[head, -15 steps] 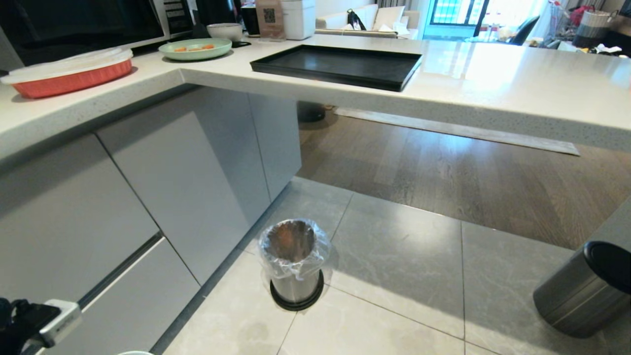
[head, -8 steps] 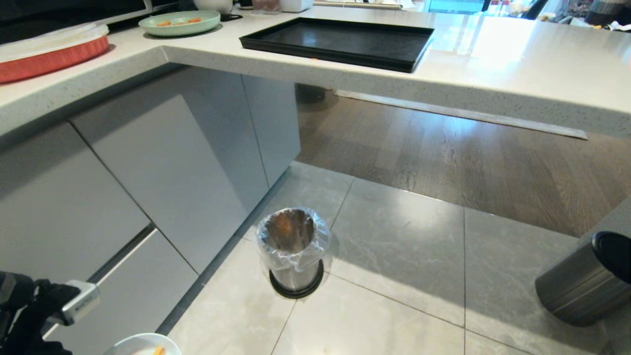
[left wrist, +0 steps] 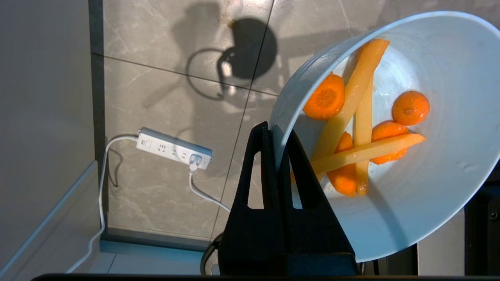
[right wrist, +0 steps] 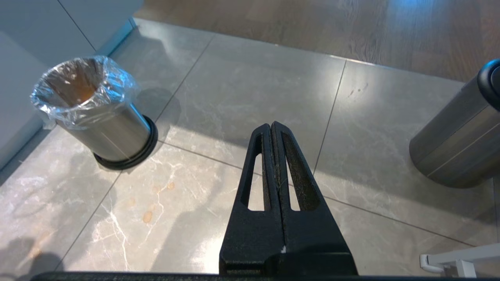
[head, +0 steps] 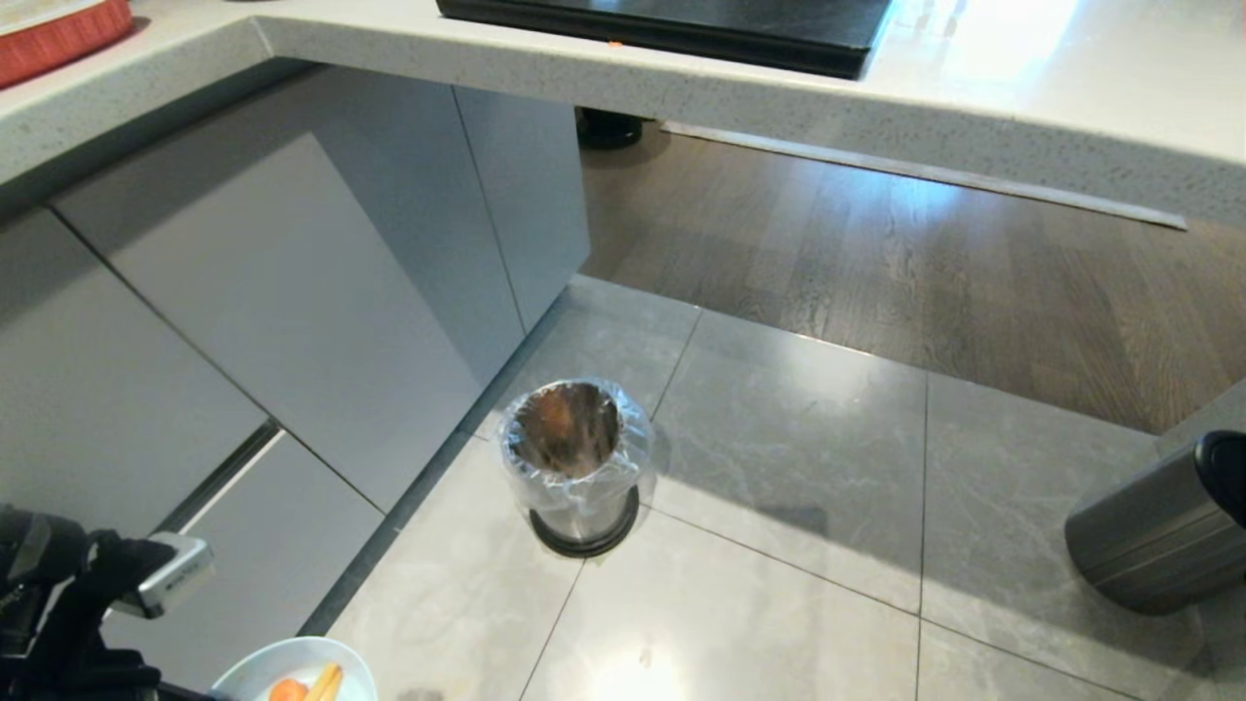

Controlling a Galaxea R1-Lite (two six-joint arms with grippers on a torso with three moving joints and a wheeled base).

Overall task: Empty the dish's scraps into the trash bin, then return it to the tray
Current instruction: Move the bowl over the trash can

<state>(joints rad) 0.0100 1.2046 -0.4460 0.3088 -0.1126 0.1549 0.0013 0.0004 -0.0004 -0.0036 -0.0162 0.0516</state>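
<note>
Grey marbled floor tiles [head: 779,506] spread out below me, meeting dark wood boards further off, with pale grey cabinet fronts [head: 292,292] along my left and a speckled white counter [head: 681,88] overhanging them. On that counter only the near edge of the black tray [head: 681,29] shows, and a corner of a red baking dish [head: 58,29] sits far to the left.

My left gripper [left wrist: 278,134] is low at my left side, its two black fingers clenched tight on the rim of the dish [left wrist: 429,203], one finger inside the wall and one outside. From the head view the pale bowl peeks in at the bottom edge, well apart from the trash bin [head: 576,458]. The dish is tilted, and the scraps [left wrist: 363,121] lie against its white inside: several orange carrot slices and a few long yellow strips crossing over them. Beneath it on the tiles I see a white power strip [left wrist: 174,150] with a cord plugged in.

The trash bin stands upright on the floor near the cabinet corner, its crinkled clear liner folded over the rim, something orange-brown showing inside. My right gripper [right wrist: 272,128] hangs above bare tile, fingers pressed together on nothing, between the trash bin and a steel bin with a black lid [right wrist: 461,128] to my right.
</note>
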